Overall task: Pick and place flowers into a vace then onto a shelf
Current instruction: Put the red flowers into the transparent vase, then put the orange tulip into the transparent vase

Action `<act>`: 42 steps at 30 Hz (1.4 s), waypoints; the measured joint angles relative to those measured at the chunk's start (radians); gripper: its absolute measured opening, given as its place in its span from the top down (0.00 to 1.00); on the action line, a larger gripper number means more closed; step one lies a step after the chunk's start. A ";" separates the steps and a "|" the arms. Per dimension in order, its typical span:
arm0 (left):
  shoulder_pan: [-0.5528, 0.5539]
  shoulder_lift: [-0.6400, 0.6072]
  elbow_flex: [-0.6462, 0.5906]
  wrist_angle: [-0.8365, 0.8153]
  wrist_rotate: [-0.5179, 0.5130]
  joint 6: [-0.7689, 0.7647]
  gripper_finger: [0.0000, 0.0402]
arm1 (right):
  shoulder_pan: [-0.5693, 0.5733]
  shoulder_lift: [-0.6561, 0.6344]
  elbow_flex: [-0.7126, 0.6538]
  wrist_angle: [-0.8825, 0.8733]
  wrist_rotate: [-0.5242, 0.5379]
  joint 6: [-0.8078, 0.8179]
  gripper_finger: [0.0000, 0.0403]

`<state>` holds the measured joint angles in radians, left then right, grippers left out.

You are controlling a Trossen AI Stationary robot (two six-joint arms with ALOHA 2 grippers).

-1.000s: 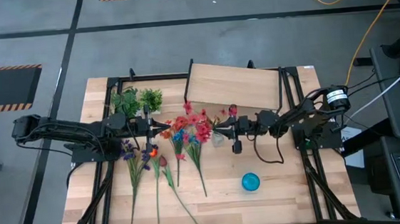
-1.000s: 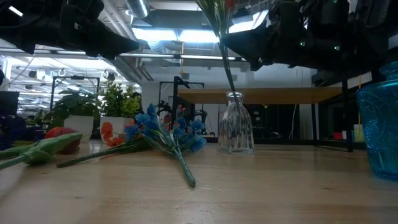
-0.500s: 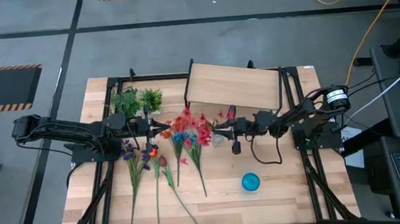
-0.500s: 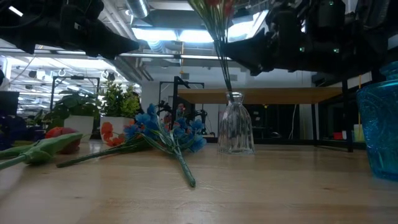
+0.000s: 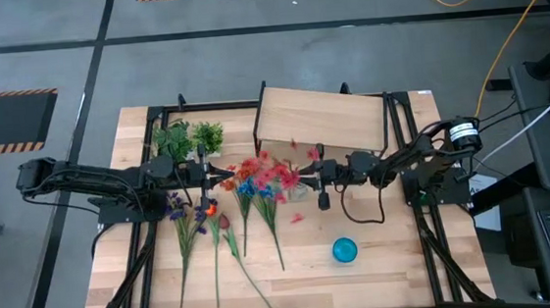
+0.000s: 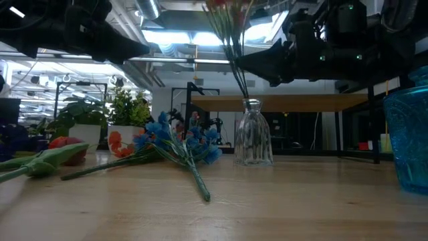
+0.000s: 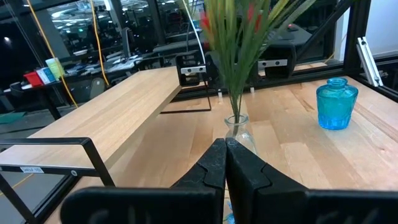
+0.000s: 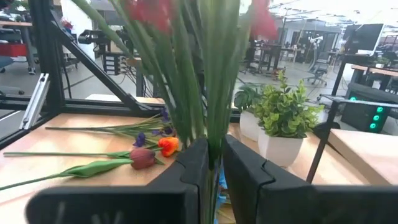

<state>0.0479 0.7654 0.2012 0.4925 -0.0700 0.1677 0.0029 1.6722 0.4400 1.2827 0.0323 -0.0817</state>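
Flowers (image 6: 231, 40) clamped by my right gripper (image 8: 211, 163), stems entering the glass vase (image 6: 252, 142) beside the shelf's (image 5: 321, 116) front edge. Left gripper (image 7: 225, 163) closed, empty.

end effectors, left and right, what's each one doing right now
Left end effector: closed, holding nothing.
Right end effector: closed on a bunch of flowers above the glass vase.

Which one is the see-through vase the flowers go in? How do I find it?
Look at the raised wooden shelf at the back of the table. Just in front of it, near the table's middle, stands the clear glass vase, with green stems poking into its neck from the right tool above. The other vase is blue and stands alone, nearer the front.
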 joint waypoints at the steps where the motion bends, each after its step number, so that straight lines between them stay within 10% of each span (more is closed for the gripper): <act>1: 0.000 0.000 0.000 -0.001 0.000 0.000 0.99 | 0.000 0.000 0.000 0.000 0.000 -0.001 0.87; 20: 0.000 0.000 0.000 -0.027 0.000 0.000 0.99 | 0.000 0.000 0.000 -0.053 0.011 -0.055 0.86; 33: 0.000 0.000 0.000 -0.027 0.000 0.000 0.99 | 0.000 0.000 0.000 -0.056 0.054 -0.054 0.53; 42: 0.000 0.000 0.000 -0.027 0.000 0.001 0.99 | 0.000 -0.066 0.000 -0.139 0.054 -0.051 0.49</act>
<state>0.0477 0.7658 0.2016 0.4660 -0.0700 0.1684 0.0029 1.6063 0.4400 1.1437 0.0860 -0.1328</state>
